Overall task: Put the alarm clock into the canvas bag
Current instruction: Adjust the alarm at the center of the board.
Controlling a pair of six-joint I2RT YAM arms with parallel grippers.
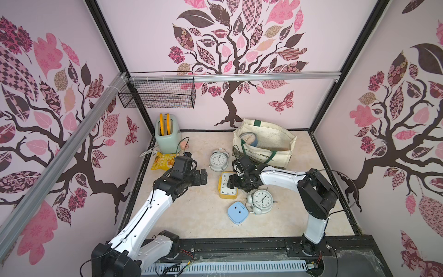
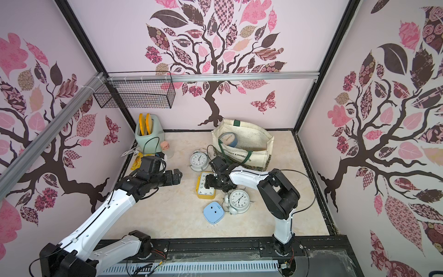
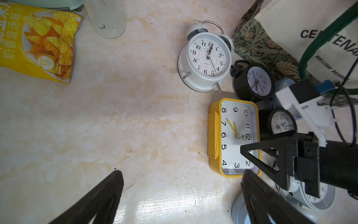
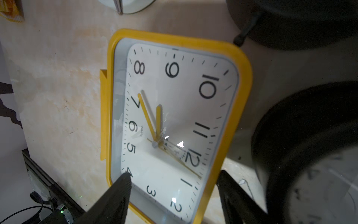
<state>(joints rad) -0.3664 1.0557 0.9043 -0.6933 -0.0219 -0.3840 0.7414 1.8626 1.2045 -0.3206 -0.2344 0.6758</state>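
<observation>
Right wrist view: a yellow alarm clock (image 4: 174, 108) was seen lying flat on its back on the pale marbled table (image 4: 58, 87), glass face up. The right gripper (image 4: 176, 179) was held just above the clock's near end, its jaws parted with nothing between them. One fingertip (image 4: 122, 186) was placed over the glass by the numeral 4, and the other was set just outside the yellow rim on the clock's right edge. In both top views the clock's long axis was shown running from near to far, with the numerals 8 down to 4 along its left edge, so the jaws were spread across its shorter, left-to-right width. The grip was judged not yet squared: the fingertip over the glass would need to be carried past the left rim before both long edges could be caught. A small black clock (image 3: 281, 124) was seen just beside the right edge, leaving little room for the outer fingertip. The canvas bag (image 1: 261, 156) was stood upright with its mouth open at the far right of the table, to the far right of the yellow clock and on the right arm's side. The left gripper (image 1: 203, 177) was held over bare table to the left of the clock, apart from it, jaws spread wide and empty. The right arm was judged the nearer and better placed for the lift.
</observation>
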